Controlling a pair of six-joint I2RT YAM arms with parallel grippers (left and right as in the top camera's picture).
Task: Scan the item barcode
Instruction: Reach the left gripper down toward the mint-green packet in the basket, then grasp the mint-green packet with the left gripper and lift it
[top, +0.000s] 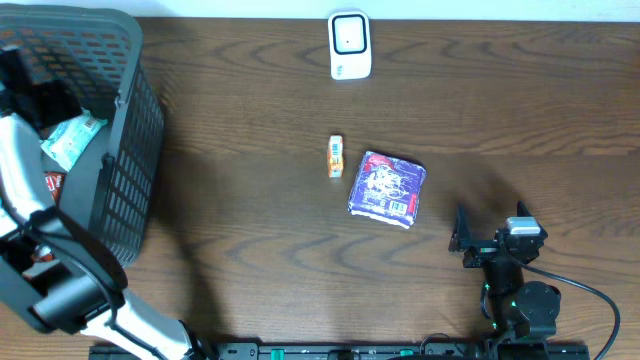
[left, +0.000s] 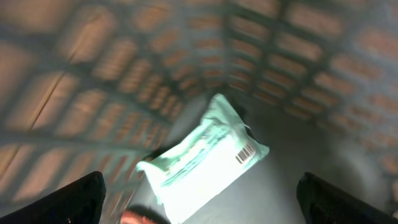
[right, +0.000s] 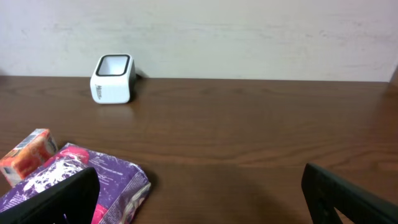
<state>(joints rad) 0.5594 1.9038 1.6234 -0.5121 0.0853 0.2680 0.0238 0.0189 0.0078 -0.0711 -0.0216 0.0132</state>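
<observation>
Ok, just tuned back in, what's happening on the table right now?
The left arm reaches into the basket, jaws open above a green packet lying inside, holding nothing. The right arm sits at the near edge of the table, jaws open and empty. A purple packet and a small orange box lie untouched, with the scanner at the far edge.
</observation>
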